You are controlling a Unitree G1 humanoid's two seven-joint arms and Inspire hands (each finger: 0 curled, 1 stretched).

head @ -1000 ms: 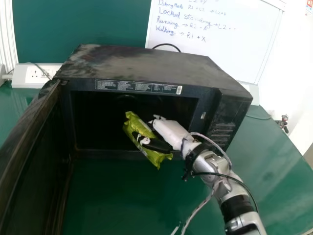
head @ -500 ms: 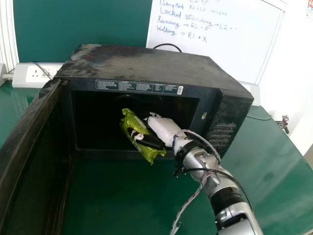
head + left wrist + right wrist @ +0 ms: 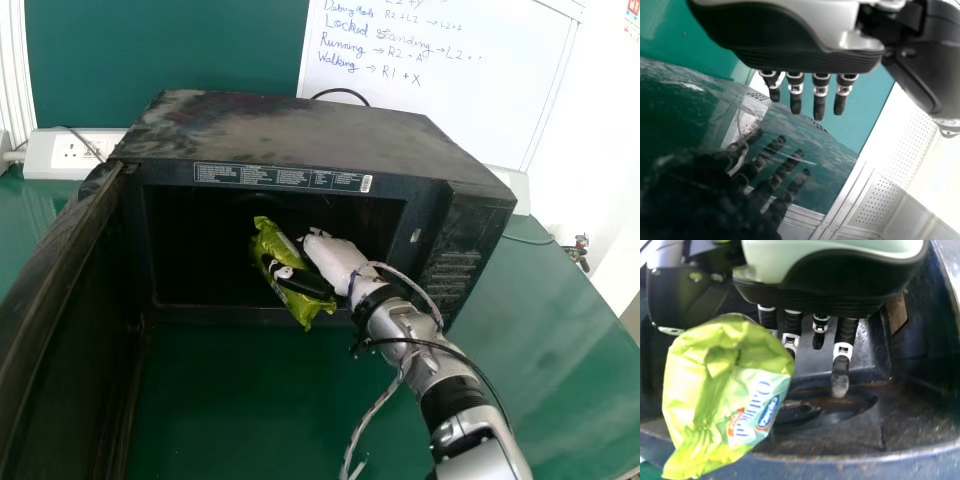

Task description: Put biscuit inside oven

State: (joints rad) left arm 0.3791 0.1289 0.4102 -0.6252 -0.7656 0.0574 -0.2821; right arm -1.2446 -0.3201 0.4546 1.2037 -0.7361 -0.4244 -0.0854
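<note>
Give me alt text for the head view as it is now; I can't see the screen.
The robot's right hand grips a green biscuit packet at the opening of a black oven. The oven's door stands open at left, on a green table, with a whiteboard behind.

Beyond the right hand (image 3: 335, 262) is a whiteboard (image 3: 480, 110) with handwriting, a dark cable (image 3: 341, 91) looping before it. Well left of the hand, farther back, is a white socket box (image 3: 42, 155); right of the hand stretches green tabletop (image 3: 540, 340).
</note>
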